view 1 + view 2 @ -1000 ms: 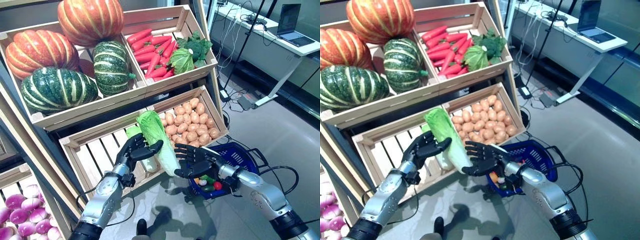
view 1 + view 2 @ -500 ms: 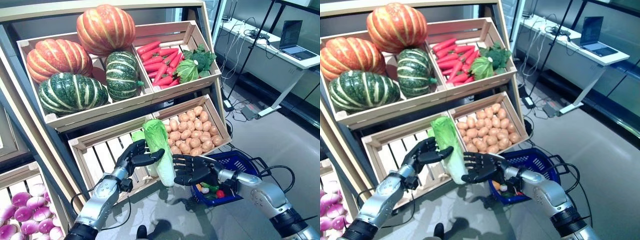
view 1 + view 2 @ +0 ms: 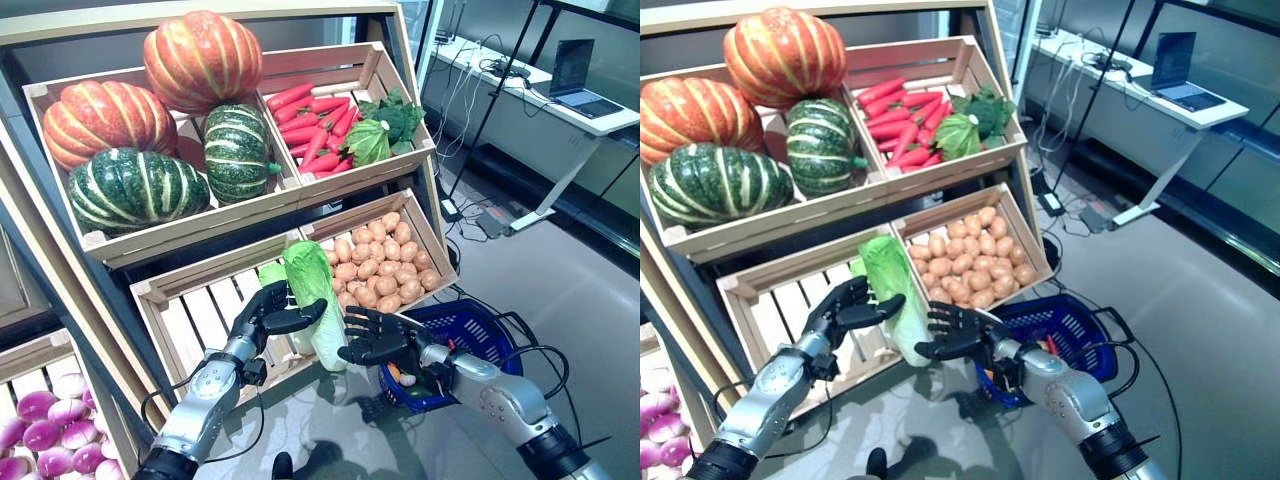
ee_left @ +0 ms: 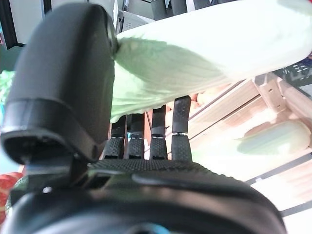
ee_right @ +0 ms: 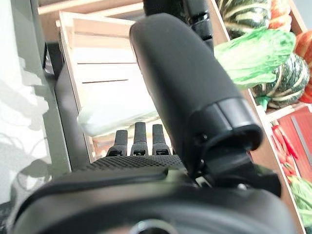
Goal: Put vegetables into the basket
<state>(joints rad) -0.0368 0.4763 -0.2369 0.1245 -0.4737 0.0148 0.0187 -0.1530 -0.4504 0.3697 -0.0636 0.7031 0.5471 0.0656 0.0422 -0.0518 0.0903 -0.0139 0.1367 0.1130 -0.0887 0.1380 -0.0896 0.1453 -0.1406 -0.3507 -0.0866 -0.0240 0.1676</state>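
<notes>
A long green-and-white napa cabbage stands upright in front of the stand's lower crates. My left hand is shut on it, thumb across the front and fingers behind; the left wrist view shows the cabbage in that hand. My right hand is open, its straight spread fingers against the cabbage's lower right side; the right wrist view shows the cabbage's white base past this hand. The blue basket stands on the floor just behind the right hand, with small colourful vegetables in it.
A tall wooden stand with crates fills the left and middle; a slatted lower crate lies behind the left hand. A desk with a laptop stands at the back right. Grey floor spreads to the right of the basket.
The camera has shifted, so the whole scene sits differently. Both hands and the cabbage stay together before the lower crates; the right hand has stayed open at the cabbage.
</notes>
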